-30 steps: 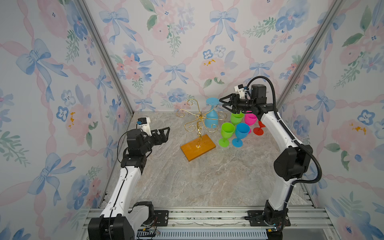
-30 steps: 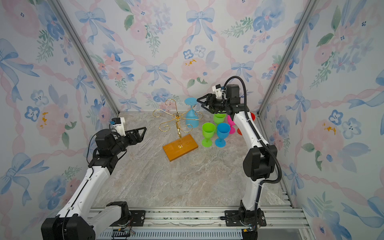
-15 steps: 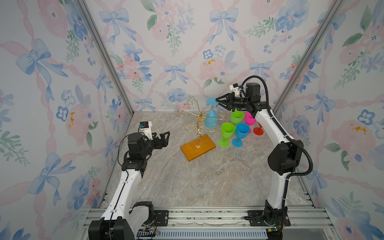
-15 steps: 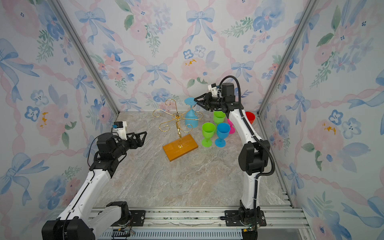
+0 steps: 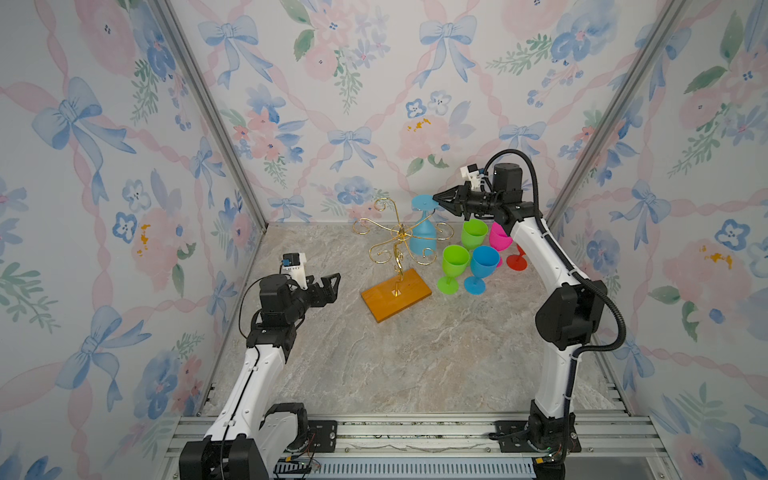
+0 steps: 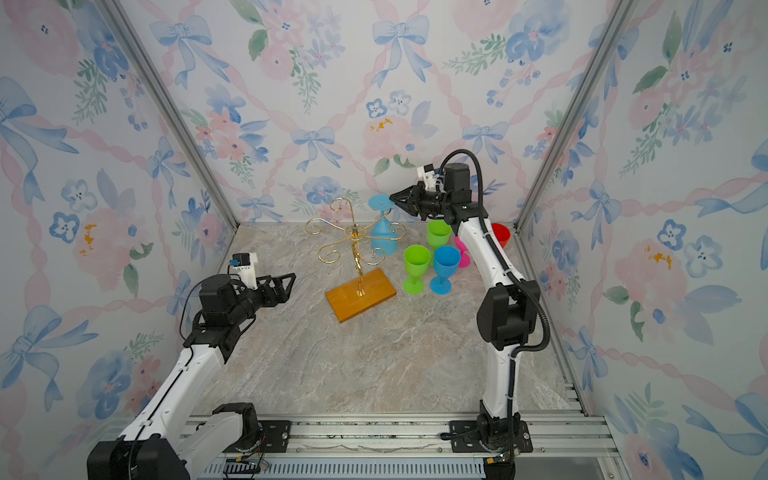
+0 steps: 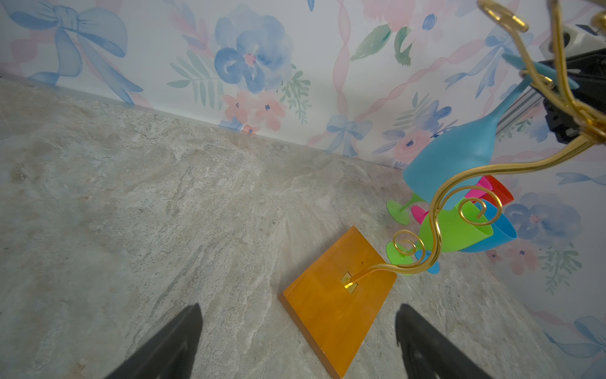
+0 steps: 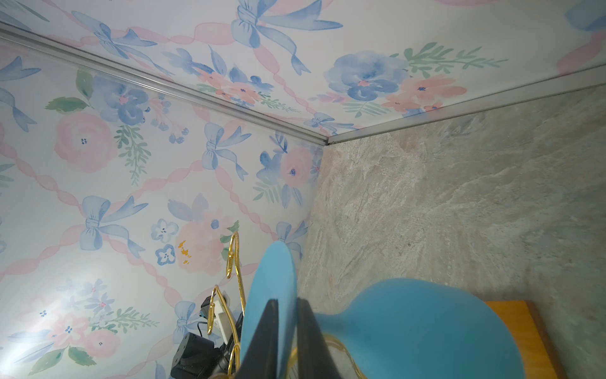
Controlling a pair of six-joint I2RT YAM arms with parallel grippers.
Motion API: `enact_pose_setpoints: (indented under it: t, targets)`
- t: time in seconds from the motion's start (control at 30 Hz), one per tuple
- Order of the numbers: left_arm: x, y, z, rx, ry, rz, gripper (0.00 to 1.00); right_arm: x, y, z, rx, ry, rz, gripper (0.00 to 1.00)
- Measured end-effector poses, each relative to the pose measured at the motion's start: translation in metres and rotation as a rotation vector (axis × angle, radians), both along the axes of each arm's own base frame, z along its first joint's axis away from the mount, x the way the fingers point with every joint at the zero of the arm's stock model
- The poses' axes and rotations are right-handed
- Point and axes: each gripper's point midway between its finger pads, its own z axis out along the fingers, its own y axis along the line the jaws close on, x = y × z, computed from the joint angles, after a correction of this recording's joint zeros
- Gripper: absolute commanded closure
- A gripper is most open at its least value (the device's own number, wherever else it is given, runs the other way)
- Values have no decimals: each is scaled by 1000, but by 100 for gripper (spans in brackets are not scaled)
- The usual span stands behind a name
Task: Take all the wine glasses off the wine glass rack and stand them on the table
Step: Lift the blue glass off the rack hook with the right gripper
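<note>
A light-blue wine glass (image 5: 423,240) (image 6: 384,242) hangs upside down from a back arm of the gold wire wine glass rack (image 5: 400,240) (image 6: 354,241), which stands on an orange-brown wooden base (image 5: 409,296) (image 6: 374,296). My right gripper (image 5: 436,200) (image 6: 393,197) is shut on the rim of the glass's round foot (image 8: 270,272); in the right wrist view both fingers pinch that disc at the gripper (image 8: 288,300), with the bowl (image 8: 419,328) close beside. My left gripper (image 5: 333,286) (image 6: 288,283) (image 7: 299,306) hovers open left of the rack, holding nothing.
Several coloured glasses stand upright right of the rack: two green (image 5: 455,259) (image 5: 473,232), a blue (image 5: 484,262), a pink (image 5: 498,237) and a red one (image 6: 500,235) partly behind my right arm. Flowered walls close in at the back and both sides.
My right gripper has moved left onto the glass's foot and closed on it. My left gripper has sunk slightly and edged toward the rack, still open.
</note>
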Motion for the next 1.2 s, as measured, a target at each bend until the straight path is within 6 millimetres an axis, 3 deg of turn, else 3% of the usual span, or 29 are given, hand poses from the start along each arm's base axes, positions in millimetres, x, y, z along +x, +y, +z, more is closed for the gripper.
enact_pose_setpoints:
  t: [0.5,1.2]
  targets:
    - [0,0,1,7,-8,-2,6,-2,0,6,75,5,1,98]
    - [1,0,3,6,-20,-2,6,-27,-15,24,107,-3,-12,100]
